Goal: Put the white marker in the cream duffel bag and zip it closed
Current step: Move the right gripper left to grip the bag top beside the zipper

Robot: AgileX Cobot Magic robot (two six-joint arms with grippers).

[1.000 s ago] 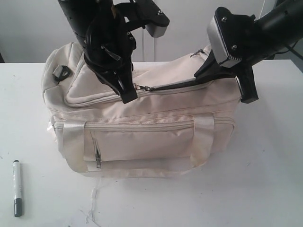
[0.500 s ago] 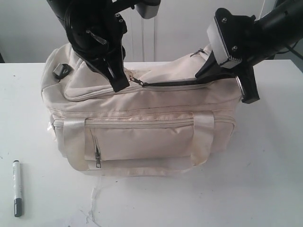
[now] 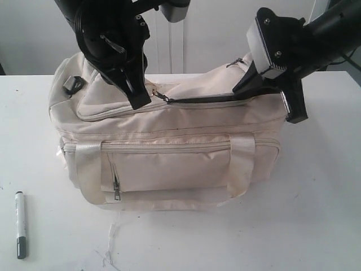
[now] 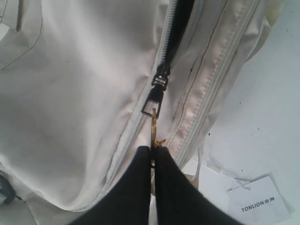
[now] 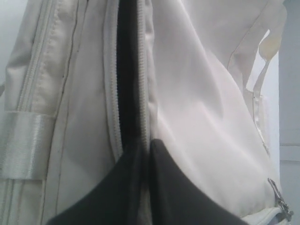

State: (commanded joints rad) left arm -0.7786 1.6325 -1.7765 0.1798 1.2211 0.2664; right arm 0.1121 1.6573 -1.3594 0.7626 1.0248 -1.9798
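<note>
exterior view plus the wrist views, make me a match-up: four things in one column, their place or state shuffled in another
Things:
1 white marker
2 top zip
3 left gripper
4 right gripper

Places or states:
a shut on the zip pull
b lying on the table, outside the cream duffel bag
c partly open
d shut on the bag's fabric beside the opening

Pairs: 1-b, 2-c, 3-a, 4-d
</note>
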